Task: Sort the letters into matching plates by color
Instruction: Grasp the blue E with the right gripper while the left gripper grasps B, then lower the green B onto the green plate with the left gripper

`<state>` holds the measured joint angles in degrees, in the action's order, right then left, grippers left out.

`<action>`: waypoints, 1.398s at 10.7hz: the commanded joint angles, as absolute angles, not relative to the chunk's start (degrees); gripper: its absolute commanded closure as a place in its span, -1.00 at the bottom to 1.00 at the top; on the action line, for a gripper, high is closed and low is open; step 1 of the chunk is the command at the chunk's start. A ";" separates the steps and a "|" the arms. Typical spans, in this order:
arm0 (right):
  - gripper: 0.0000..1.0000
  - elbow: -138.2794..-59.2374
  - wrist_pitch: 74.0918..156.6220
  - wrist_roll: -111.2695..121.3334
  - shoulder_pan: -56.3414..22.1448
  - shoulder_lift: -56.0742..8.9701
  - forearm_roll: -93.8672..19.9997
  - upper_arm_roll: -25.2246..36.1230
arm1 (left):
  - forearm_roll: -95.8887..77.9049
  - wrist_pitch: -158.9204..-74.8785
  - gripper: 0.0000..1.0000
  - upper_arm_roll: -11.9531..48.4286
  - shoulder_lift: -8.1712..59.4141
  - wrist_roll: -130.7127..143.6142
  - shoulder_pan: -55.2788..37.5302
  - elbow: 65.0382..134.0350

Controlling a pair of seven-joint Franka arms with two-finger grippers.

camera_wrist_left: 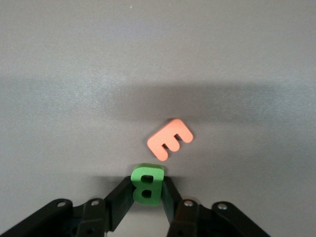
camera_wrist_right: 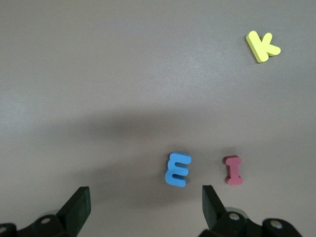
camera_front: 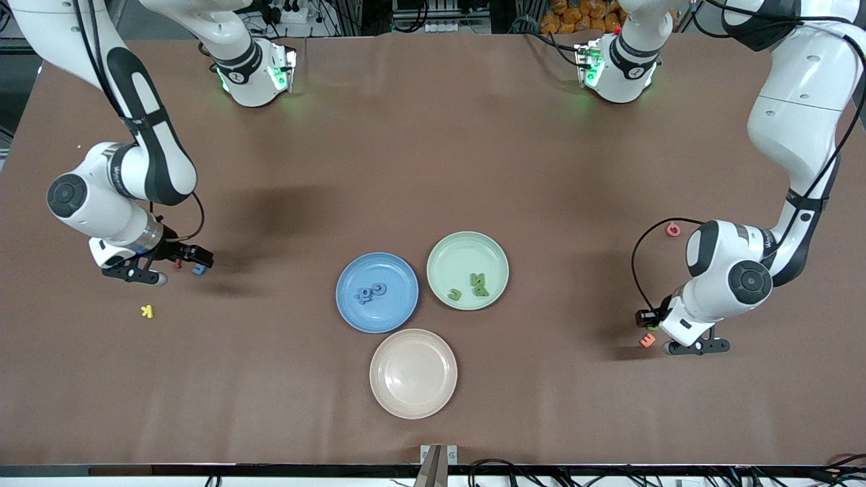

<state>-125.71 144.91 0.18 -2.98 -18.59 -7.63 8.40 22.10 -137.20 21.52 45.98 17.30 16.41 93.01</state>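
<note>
My left gripper (camera_wrist_left: 147, 191) is shut on a green letter B (camera_wrist_left: 148, 178) down at the table, at the left arm's end (camera_front: 651, 323). My right gripper (camera_wrist_right: 145, 203) hangs open well above the table at the right arm's end (camera_front: 172, 265), with nothing between its fingers. A blue letter E (camera_wrist_right: 177, 169) lies on the table just ahead of its fingertips (camera_front: 198, 269). The blue plate (camera_front: 394, 315) holds blue letters (camera_front: 371, 292). Beside it, the pale green plate (camera_front: 460, 251) holds green letters (camera_front: 479, 284).
An orange E (camera_wrist_left: 170, 139) lies right beside the held B (camera_front: 647, 340). A red I (camera_wrist_right: 233, 170) sits next to the blue E, and a yellow K (camera_front: 147, 311) lies nearer the front camera. A pink letter (camera_front: 672, 229) lies by the left arm. A beige plate (camera_front: 413, 373) holds nothing.
</note>
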 commanded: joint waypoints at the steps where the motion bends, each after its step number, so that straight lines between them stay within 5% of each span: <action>1: -1.00 -125.95 147.22 -5.42 -2.72 -21.09 -7.12 8.35 | 21.97 -137.64 1.00 21.01 46.23 18.81 15.73 93.25; 10: -0.99 -126.21 150.90 -9.32 -2.11 -25.13 -7.65 8.35 | 21.36 -133.96 1.00 22.93 41.84 34.86 9.94 93.34; 15: -0.41 -126.47 151.26 -9.14 -1.93 -25.66 -7.65 8.35 | 21.27 -131.22 1.00 29.27 41.40 48.31 6.08 93.34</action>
